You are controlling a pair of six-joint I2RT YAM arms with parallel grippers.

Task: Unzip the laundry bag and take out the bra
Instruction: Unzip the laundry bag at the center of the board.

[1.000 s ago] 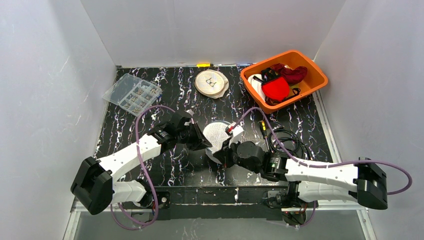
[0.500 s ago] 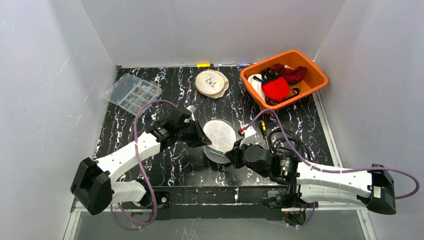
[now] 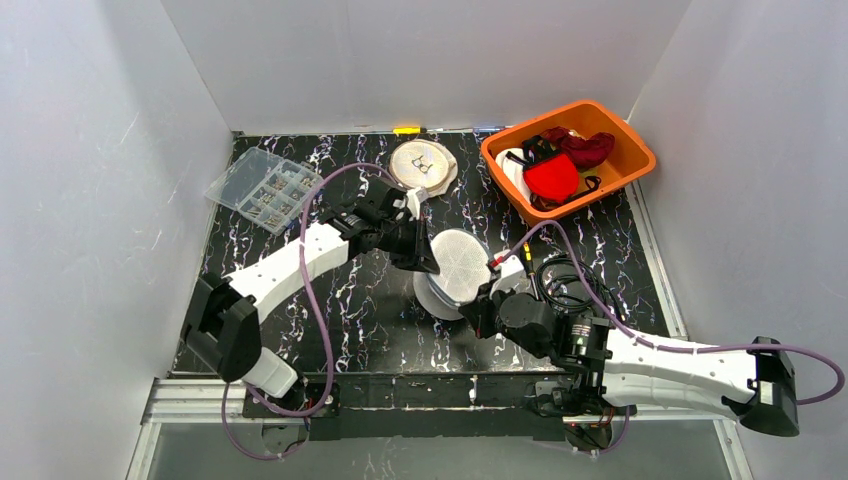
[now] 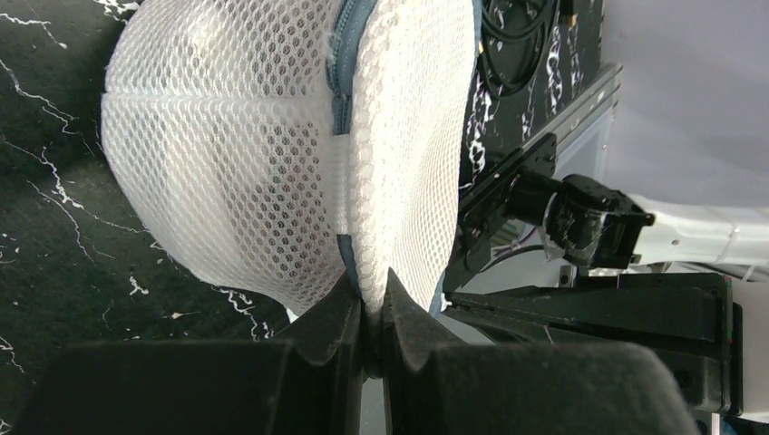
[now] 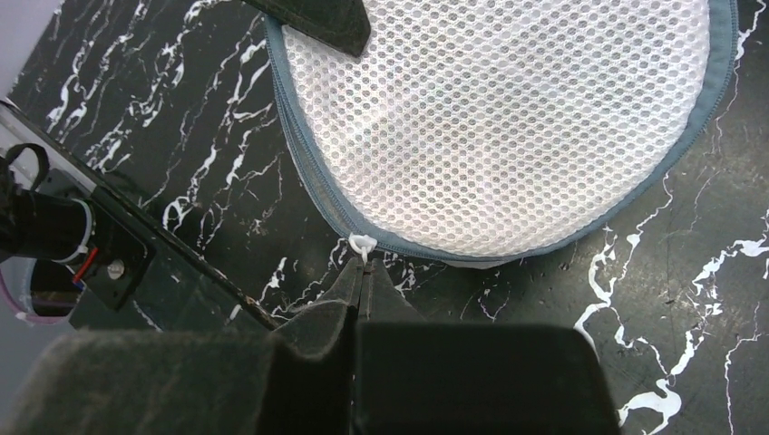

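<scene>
A round white mesh laundry bag point(image 3: 455, 272) with a grey-blue zipper band stands tilted up on its edge mid-table. It fills the left wrist view point(image 4: 272, 154) and the right wrist view point(image 5: 499, 118). My left gripper point(image 3: 428, 262) is shut on the bag's mesh rim point(image 4: 372, 299) from the left. My right gripper point(image 3: 487, 302) is shut on the small white zipper pull point(image 5: 362, 245) at the bag's lower edge. The bra inside the bag is hidden by the mesh.
An orange bin point(image 3: 630, 150) with red, white and dark garments sits at the back right. A second round mesh bag point(image 3: 423, 165) lies at the back centre. A clear plastic parts box point(image 3: 263, 188) lies at the back left. A coiled black cable point(image 3: 570, 280) lies right of the bag.
My left arm has lifted and carried the bag's rim back and right, tipping the bag up on edge. My right gripper has moved right along the bag's lower edge with the zipper pull.
</scene>
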